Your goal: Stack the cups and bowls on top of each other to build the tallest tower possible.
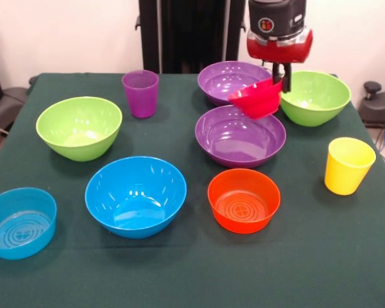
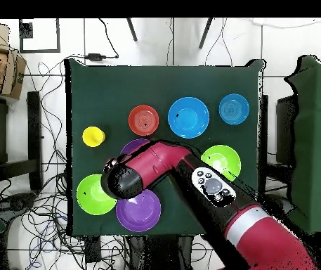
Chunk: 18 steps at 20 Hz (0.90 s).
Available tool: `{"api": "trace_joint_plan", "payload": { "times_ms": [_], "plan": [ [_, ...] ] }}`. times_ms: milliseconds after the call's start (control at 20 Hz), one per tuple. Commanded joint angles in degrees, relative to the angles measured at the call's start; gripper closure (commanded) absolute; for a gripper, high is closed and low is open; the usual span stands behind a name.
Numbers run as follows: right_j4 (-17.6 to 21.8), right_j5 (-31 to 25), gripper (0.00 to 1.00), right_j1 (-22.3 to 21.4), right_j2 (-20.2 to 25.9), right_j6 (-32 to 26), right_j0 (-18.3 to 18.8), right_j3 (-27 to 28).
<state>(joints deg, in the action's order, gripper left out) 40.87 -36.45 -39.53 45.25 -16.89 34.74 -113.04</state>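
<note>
On the green worktop (image 1: pixel 179 282), from the left, sit a small blue bowl (image 1: pixel 19 222), a lime bowl (image 1: pixel 79 127), a large blue bowl (image 1: pixel 135 196), a purple cup (image 1: pixel 140 93) and an orange bowl (image 1: pixel 244 200). Two purple bowls (image 1: pixel 240 136) lie mid-table. Above the nearer one, the claw (image 1: pixel 277 82) grips a tilted red-pink bowl (image 1: pixel 257 99) by its rim. Right of that stand another lime bowl (image 1: pixel 315 97) and a yellow cup (image 1: pixel 348 165).

No readable words, brands or numbers anywhere, only a small round red-and-yellow emblem on the grey housing (image 1: pixel 267 25) just above the tool, too small to read, and moulded concentric rings without lettering inside the orange bowl (image 1: pixel 244 200) and small blue bowl (image 1: pixel 19 222)
</note>
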Motion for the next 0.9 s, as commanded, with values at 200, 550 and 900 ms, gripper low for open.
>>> {"api": "trace_joint_plan", "payload": {
  "times_ms": [200, 550, 900],
  "plan": [
    [8.3, 3.1, 1.00, 5.0, -6.2, 9.8, -2.3, 5.9],
    [9.5, 3.4, 1.00, 5.8, -7.8, 11.1, -4.2, 7.4],
    [7.6, 1.4, 1.00, 5.2, -6.9, 9.5, -4.1, 8.1]
  ]
}}
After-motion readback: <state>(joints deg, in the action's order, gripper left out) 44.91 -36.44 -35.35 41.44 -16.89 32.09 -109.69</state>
